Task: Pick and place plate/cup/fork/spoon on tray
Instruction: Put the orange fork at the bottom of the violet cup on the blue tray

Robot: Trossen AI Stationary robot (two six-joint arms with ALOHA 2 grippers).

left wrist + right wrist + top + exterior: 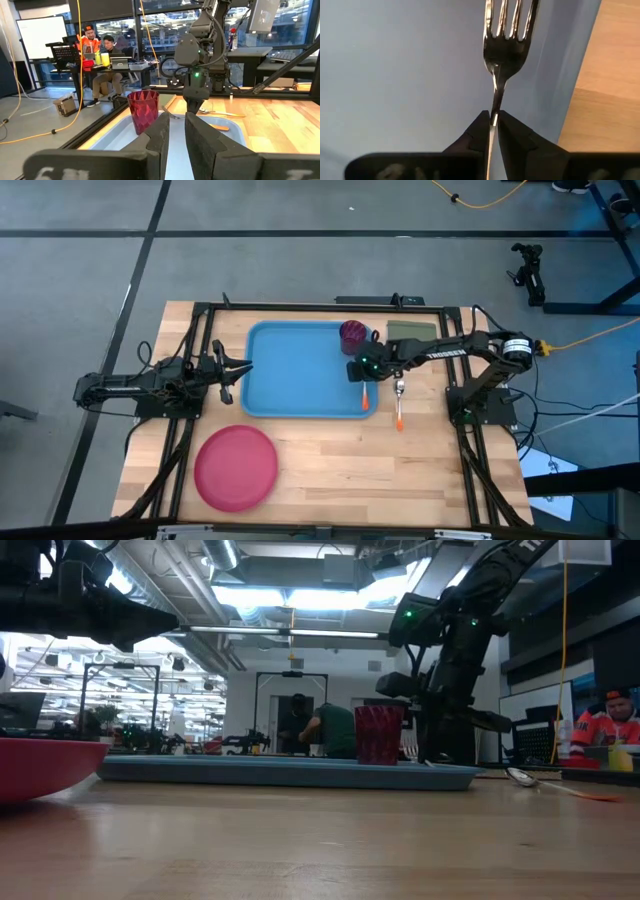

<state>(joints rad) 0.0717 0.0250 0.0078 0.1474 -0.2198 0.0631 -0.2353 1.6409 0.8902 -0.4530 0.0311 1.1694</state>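
The light-blue tray lies mid-table. The dark magenta cup stands upright in its far right corner and also shows in the low view. My right gripper is over the tray's right side, shut on the fork, whose orange handle points toward the near edge. The spoon lies on the table right of the tray. The pink-red plate lies flat at the near left. My left gripper waits at the tray's left rim, open by a narrow gap. My right gripper pinches the fork's thin metal neck, just behind the tines, between its two fingertips. The fingers come from above, pointing down. The fork lies about level, low over the tray floor near the right rim. I cannot tell whether it rests on the tray.
An olive-green square pad lies past the tray's far right corner. Black frame rails run along the table's left and right sides. Bare wood lies at the near right. People sit in the room beyond.
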